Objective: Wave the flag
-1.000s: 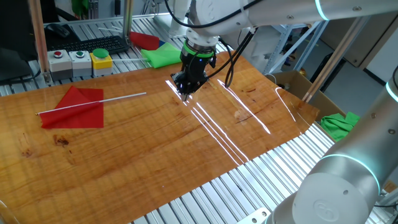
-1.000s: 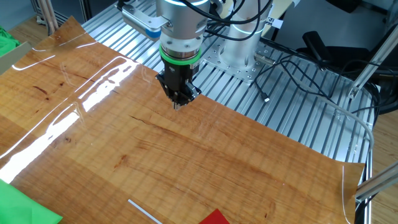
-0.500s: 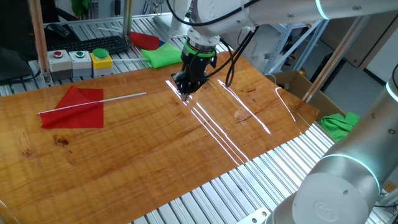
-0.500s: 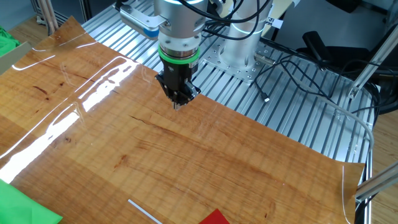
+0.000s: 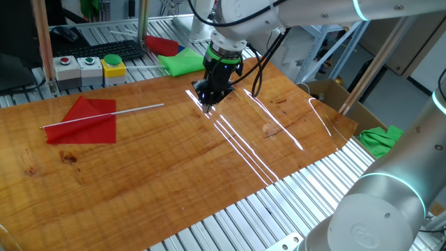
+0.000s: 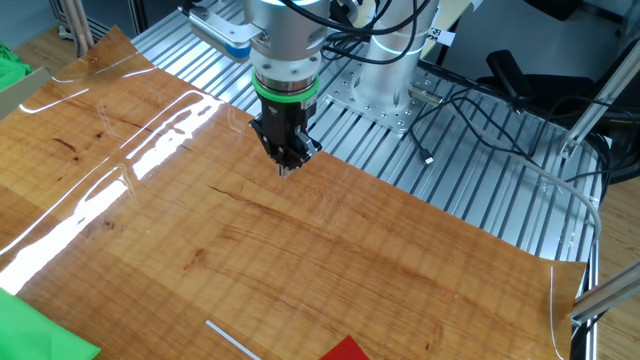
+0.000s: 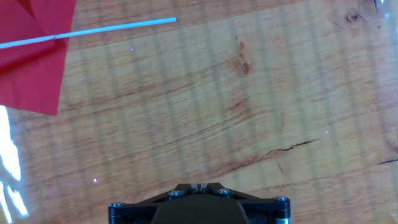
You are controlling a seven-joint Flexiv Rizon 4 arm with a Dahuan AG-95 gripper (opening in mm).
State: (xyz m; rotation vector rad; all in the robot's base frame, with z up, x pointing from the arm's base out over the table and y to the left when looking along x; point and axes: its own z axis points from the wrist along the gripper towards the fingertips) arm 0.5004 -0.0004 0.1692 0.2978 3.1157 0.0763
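Claw point(image 5: 208, 106) points straight down well above the table point(image 5: 174, 174), fingers pressed together, well apart from the flag point(image 5: 83, 120).

One flag point(image 5: 87, 118) lies near the left edge of the wooden table point(image 5: 174, 174), and one gripper point(image 5: 207, 102) hangs over the table, in from its far edge. Beyond that far edge sit two green cloths point(image 5: 185, 61) point(image 5: 382, 138), one red cloth point(image 5: 162, 45) with a white stick, one keyboard point(image 5: 104, 49) and three button boxes point(image 5: 90, 70): one yellow, two grey.
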